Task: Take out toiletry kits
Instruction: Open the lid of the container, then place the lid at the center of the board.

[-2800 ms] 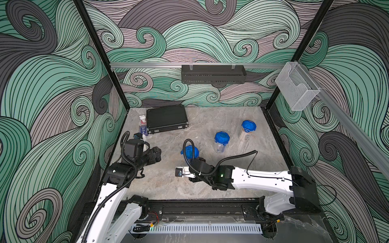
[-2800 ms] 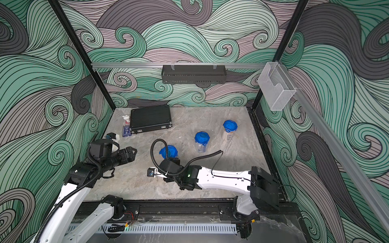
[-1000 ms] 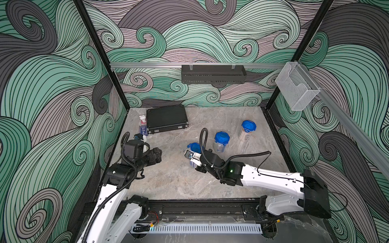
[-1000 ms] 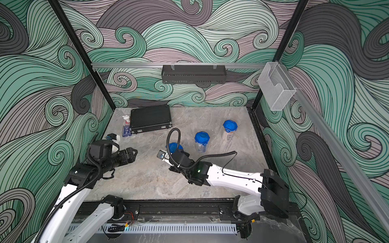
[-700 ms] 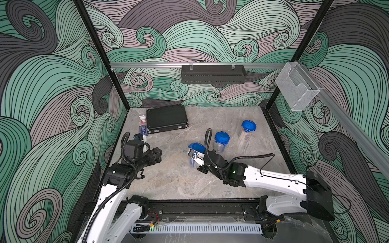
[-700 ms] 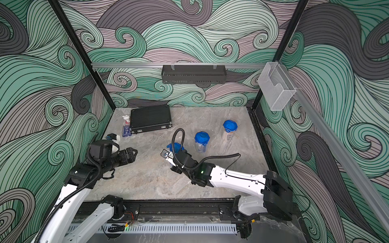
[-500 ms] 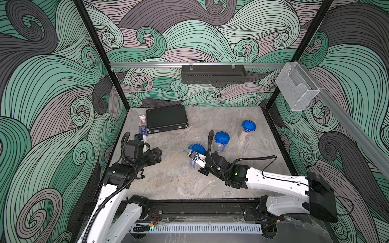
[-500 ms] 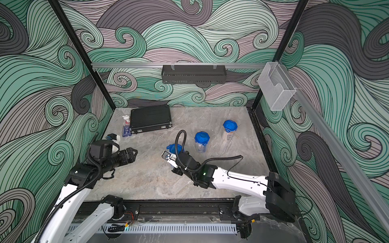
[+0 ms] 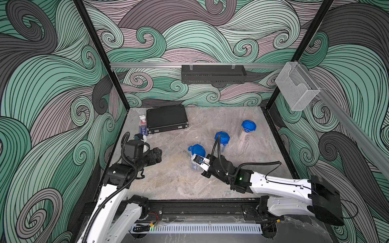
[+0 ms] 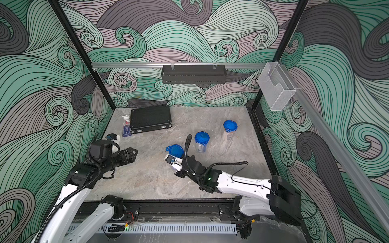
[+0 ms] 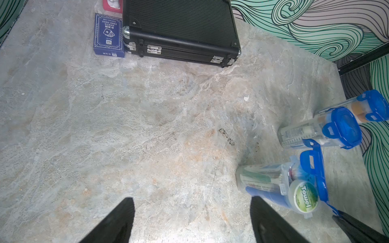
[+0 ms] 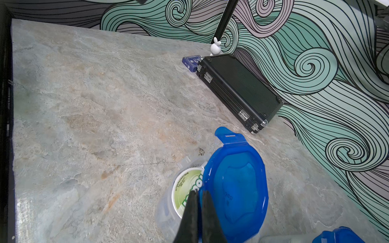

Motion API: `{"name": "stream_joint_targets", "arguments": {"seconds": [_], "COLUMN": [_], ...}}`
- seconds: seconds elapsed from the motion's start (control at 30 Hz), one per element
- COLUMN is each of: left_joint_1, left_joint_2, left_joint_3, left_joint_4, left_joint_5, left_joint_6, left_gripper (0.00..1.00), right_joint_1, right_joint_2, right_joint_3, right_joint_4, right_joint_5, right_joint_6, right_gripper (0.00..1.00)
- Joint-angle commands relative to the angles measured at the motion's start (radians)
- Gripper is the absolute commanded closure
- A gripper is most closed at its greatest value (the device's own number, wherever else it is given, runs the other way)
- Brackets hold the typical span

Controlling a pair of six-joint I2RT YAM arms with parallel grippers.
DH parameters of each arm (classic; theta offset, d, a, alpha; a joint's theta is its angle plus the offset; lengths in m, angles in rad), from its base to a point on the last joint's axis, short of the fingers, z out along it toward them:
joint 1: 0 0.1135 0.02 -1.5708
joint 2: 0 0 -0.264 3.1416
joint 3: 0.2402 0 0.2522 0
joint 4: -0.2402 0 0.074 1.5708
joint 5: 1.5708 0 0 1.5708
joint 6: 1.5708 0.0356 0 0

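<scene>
Tabletop (image 12: 84, 105): closed right gripper (image 12: 201, 202) against lid (image 12: 235, 185)

Right gripper (image 12: 199, 192) pinches the blue lid (image 12: 235, 185) by its rim, tipped up off the clear jar (image 12: 166, 212), round green packet (image 12: 185, 185) showing inside. Black case (image 12: 237, 88) lies along the worktop's (image 12: 84, 105) wall edge, blue box (image 12: 190, 61) beside it.

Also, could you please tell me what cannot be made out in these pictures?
Right claw: its pinch on the blue lid is hidden in both top views.
Open canister: right wrist view, round packet covers what lies below.
Farthest canister: contents too small in both top views.
</scene>
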Motion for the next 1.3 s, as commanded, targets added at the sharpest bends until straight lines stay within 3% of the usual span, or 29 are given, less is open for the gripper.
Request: {"name": "stream_joint_targets", "arguments": {"seconds": [0.0, 0.3, 0.67, 1.07, 1.27], "left_joint_1": [0.008, 0.008, 0.008, 0.008, 0.008], "left_joint_2": [-0.004, -0.004, -0.004, 0.003, 0.007], "left_joint_3": [-0.001, -0.001, -0.002, -0.004, -0.005], "left_joint_4": [0.001, 0.001, 0.003, 0.009, 0.012], "left_joint_5": [0.006, 0.009, 0.012, 0.024, 0.032], "left_joint_6": [0.014, 0.016, 0.016, 0.022, 0.023], "left_gripper": [0.14, 0.14, 0.14, 0.14, 0.14], "right_joint_1": [-0.001, -0.004, -0.104, -0.257, -0.279], "right_joint_2": [-0.016, -0.075, -0.217, -0.420, -0.408], "right_joint_3": [-0.024, -0.071, -0.152, -0.337, -0.381], "right_joint_4": [0.088, 0.129, 0.048, -0.048, -0.025], "right_joint_5": [0.002, 0.094, 0.141, 0.059, -0.016], "right_joint_6": [0.046, 0.101, 0.302, 0.608, 0.712], "right_gripper": [1.00, 1.00, 1.00, 1.00, 1.00]}}
